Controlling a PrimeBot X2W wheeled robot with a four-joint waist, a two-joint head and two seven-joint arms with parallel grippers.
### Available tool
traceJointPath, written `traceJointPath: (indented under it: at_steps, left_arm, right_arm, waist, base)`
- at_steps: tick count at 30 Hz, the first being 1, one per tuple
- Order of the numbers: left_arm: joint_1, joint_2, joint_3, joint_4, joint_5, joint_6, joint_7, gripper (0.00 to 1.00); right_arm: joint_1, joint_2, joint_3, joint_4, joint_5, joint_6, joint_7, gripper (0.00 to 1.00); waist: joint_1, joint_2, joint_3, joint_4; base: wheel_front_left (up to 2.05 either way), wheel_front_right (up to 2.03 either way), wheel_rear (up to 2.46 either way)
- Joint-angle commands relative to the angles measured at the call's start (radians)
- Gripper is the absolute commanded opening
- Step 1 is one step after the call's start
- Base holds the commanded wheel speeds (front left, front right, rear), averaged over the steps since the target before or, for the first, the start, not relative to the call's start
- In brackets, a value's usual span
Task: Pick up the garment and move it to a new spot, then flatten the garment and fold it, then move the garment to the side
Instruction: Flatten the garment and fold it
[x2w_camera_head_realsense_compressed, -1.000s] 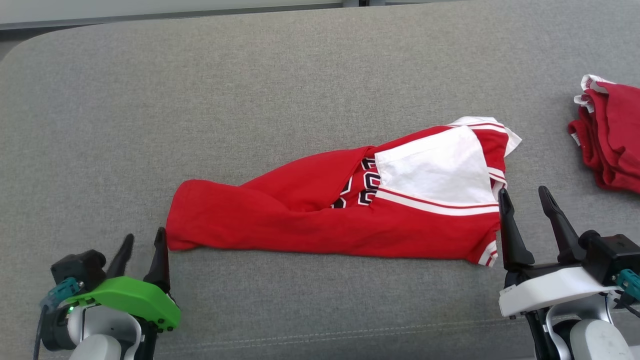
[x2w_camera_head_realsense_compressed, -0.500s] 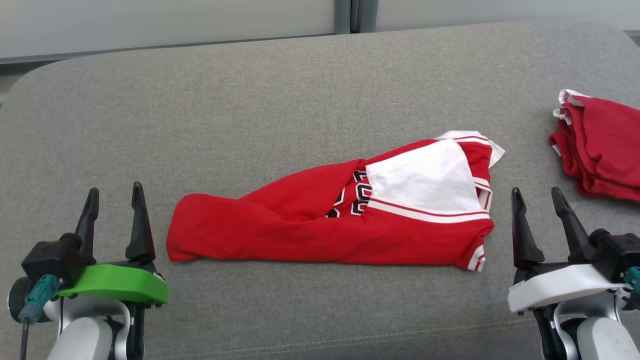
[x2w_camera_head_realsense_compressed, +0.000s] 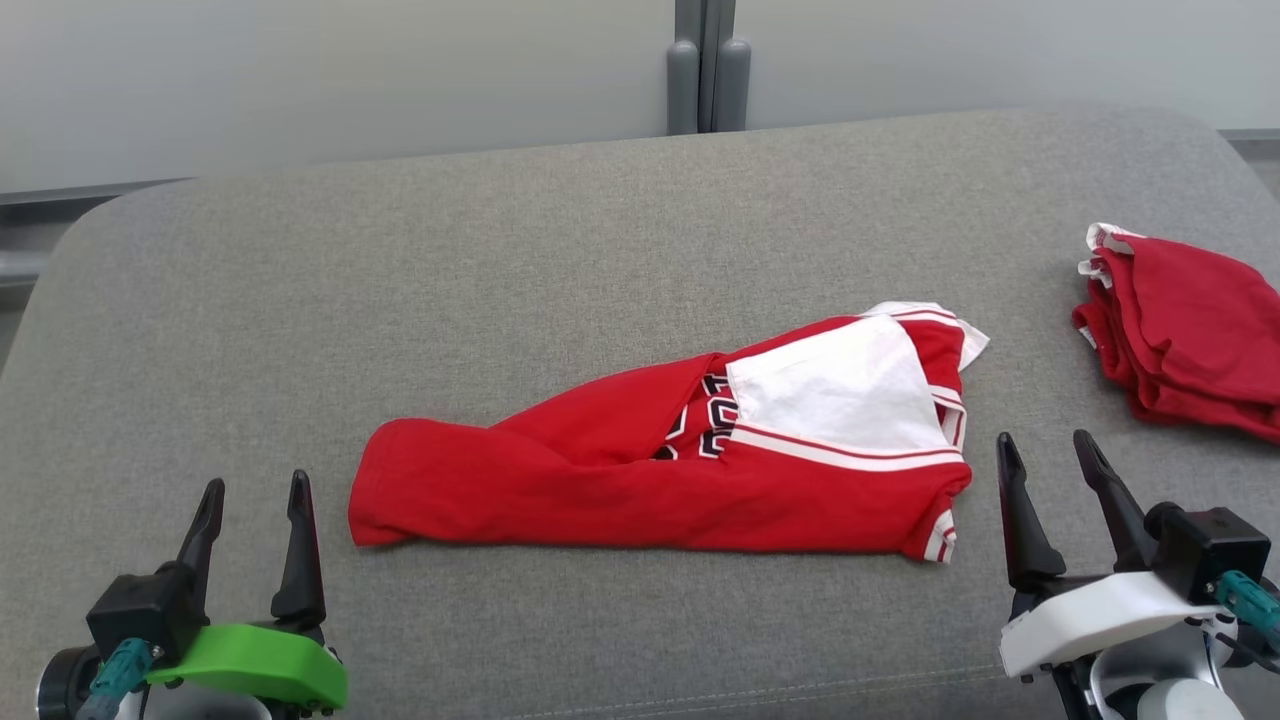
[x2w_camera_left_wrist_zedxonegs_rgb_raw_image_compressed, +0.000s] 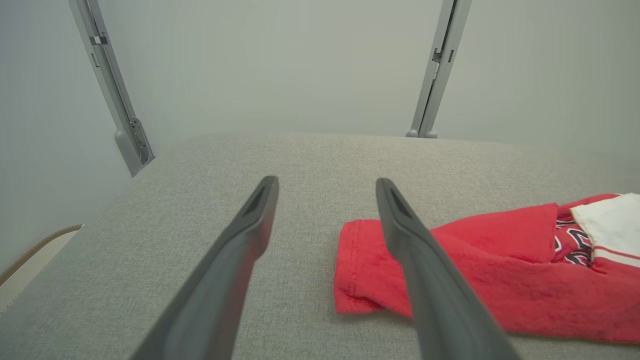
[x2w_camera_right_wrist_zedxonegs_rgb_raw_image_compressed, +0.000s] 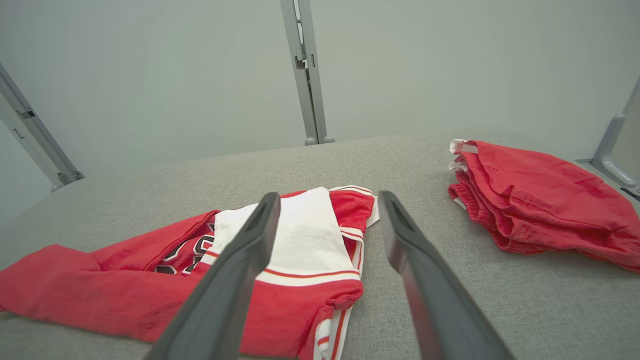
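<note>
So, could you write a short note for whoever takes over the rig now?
Left gripper: open, empty, near the left end of the garment.
Right gripper: open, empty, near its right end.
Garment: bunched, not flat, mid cushion; another red pile lies far right.
Done: at most the first move; cannot tell.
Left: flatten, fold, move aside.

left gripper (x2w_camera_left_wrist_zedxonegs_rgb_raw_image_compressed: 326, 182): spread wide apart, over gray cushion (x2w_camera_left_wrist_zedxonegs_rgb_raw_image_compressed: 310, 155) | red shirt (x2w_camera_left_wrist_zedxonegs_rgb_raw_image_compressed: 525, 280): lying on cushion, partly behind one finger
</note>
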Motion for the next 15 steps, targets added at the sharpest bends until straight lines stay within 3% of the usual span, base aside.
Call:
traceJointPath:
  at_steps: [1,15]
  left_arm:
    - [0.021,0.008,-0.001,0.002,0.004,-0.003,0.0,1.0]
    - [0.038,0.024,-0.017,-0.008,0.008,0.011,0.02,1.0]
  right_arm:
    - [0.02,-0.003,-0.003,-0.001,-0.001,0.0,0.003,1.0]
    - [0.058,0.003,-0.007,-0.023,0.009,0.0,0.016,1.0]
  waist:
    - [0.0,0.0,-0.019,0.005]
    - [0.0,0.0,-0.043,0.013]
  base:
    - [0.0,0.0,0.0]
    - [0.0,0.0,0.0]
